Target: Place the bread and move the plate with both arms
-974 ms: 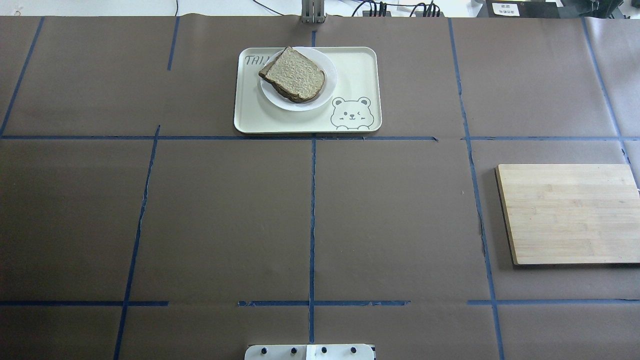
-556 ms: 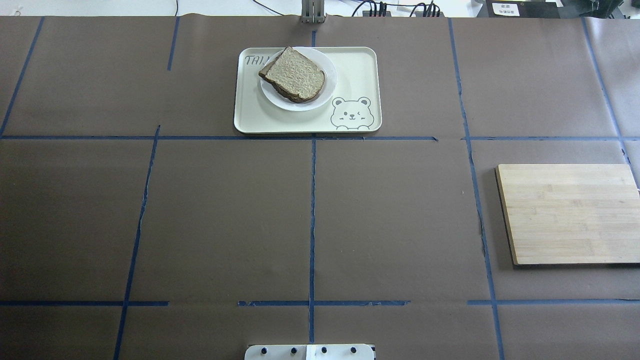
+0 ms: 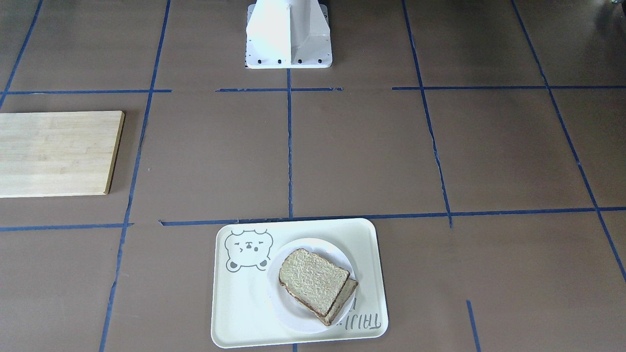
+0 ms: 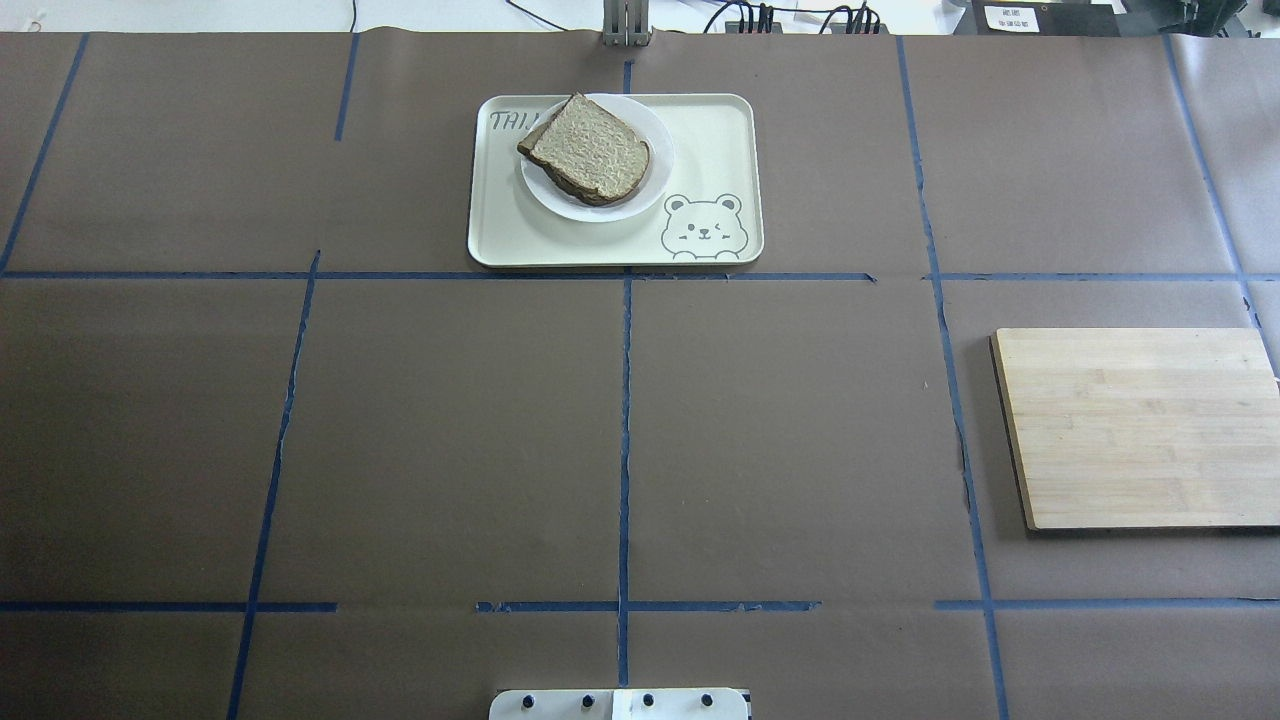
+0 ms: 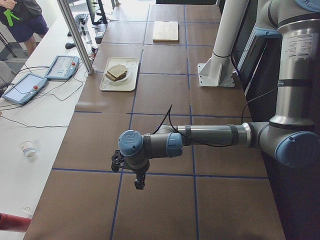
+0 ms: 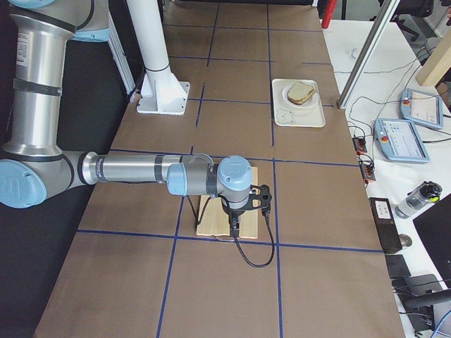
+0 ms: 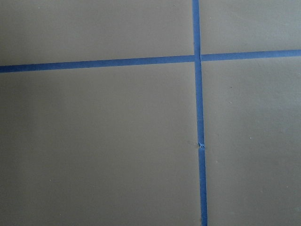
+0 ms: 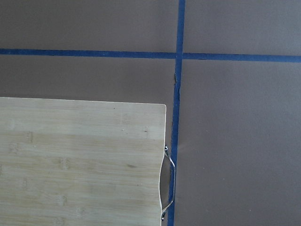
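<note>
The bread (image 4: 590, 150) is a pale speckled slice with brown crust. It lies on top of a second slice (image 3: 348, 292) on the small white plate (image 4: 600, 212). The plate sits on the cream bear tray (image 4: 710, 140) at the table's far middle; the stack also shows in the front-facing view (image 3: 313, 281). Neither arm shows in the overhead or front-facing views. The left gripper (image 5: 140, 182) hangs over bare table far from the tray. The right gripper (image 6: 235, 229) hangs over the cutting board's edge. I cannot tell whether either is open or shut.
A bamboo cutting board (image 4: 1140, 425) lies at the right side, with its corner in the right wrist view (image 8: 80, 160). The white pedestal (image 3: 288, 34) stands at the robot's edge. Blue tape lines cross the brown table cover. The left wrist view shows only table and tape.
</note>
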Controlling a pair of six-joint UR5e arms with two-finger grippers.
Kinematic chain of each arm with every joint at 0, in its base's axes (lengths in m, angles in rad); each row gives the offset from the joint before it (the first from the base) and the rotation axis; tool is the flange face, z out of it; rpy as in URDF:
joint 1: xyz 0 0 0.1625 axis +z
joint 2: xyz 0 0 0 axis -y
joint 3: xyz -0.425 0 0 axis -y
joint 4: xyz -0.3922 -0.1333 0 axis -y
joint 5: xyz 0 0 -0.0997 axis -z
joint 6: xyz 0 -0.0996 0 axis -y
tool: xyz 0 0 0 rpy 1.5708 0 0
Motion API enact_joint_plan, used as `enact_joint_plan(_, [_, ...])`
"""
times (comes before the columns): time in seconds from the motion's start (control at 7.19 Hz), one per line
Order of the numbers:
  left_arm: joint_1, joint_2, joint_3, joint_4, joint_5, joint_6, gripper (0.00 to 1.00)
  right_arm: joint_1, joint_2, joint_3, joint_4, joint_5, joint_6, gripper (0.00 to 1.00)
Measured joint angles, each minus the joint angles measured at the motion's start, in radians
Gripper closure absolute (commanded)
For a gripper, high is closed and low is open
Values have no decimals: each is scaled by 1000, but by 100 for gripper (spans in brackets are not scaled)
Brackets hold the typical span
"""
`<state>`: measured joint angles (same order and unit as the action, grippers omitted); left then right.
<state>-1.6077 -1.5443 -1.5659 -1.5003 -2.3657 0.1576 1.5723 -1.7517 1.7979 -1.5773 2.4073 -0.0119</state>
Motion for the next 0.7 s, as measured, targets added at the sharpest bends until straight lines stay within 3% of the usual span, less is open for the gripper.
enact_joint_plan(0.7, [0,1,1,0,2,0,0,1,0,-1,-3,-38,7,0])
